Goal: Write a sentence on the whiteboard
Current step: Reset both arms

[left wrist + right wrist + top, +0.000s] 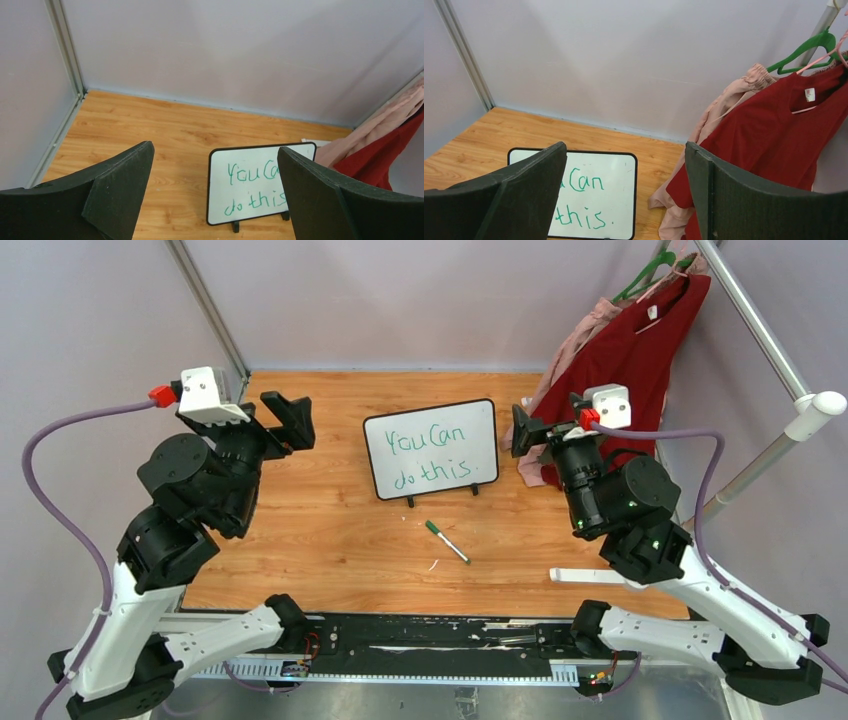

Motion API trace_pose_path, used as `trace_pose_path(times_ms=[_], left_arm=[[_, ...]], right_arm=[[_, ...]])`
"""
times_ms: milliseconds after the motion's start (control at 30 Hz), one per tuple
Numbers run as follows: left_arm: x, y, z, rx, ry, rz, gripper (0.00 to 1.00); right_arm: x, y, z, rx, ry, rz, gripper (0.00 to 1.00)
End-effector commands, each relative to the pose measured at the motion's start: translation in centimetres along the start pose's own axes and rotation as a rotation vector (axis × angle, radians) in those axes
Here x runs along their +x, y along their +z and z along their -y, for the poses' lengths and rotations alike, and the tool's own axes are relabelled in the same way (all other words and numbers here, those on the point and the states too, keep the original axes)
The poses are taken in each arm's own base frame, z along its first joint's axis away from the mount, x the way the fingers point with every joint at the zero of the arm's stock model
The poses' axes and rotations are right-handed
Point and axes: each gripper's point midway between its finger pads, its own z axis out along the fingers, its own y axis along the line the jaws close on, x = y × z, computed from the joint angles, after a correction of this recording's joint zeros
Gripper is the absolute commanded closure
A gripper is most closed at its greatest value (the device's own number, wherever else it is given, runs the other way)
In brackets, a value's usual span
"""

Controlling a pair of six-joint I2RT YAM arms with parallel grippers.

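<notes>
Left end effector (287,423): jaws apart, empty. The whiteboard (484,450) stands mid-table (330,540), leaning back, between both arms. It is probably light, rigid and slick-faced (likely to tip), so grip the black frame edge. The sentence (430,438) reads "You Can do this" in green. Right end effector (524,443): jaws apart, empty.

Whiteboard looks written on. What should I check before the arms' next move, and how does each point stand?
1. The sentence readable, "You Can do this": ok.
2. The whiteboard upright on its feet: ok.
3. The green marker lying unheld on the table, in front of the board: ok.
4. The left gripper open, empty: ok.
5. The right gripper open, empty: ok.
6. Right gripper clear of the red garment: cannot tell.
</notes>
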Motion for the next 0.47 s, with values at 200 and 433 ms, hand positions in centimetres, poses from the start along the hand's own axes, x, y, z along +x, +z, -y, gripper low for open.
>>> trace_pose_path(times_ms=[200, 433], left_arm=[[-0.40, -1.26, -0.59, 0.034, -0.037, 0.034, 0.00], [0.42, -1.08, -0.69, 0.019, -0.020, 0.004, 0.00]], right_arm=[[-0.11, -0.62, 0.32, 0.005, 0.050, 0.021, 0.09], [-0.63, -0.72, 0.56, 0.013, 0.083, 0.029, 0.09]])
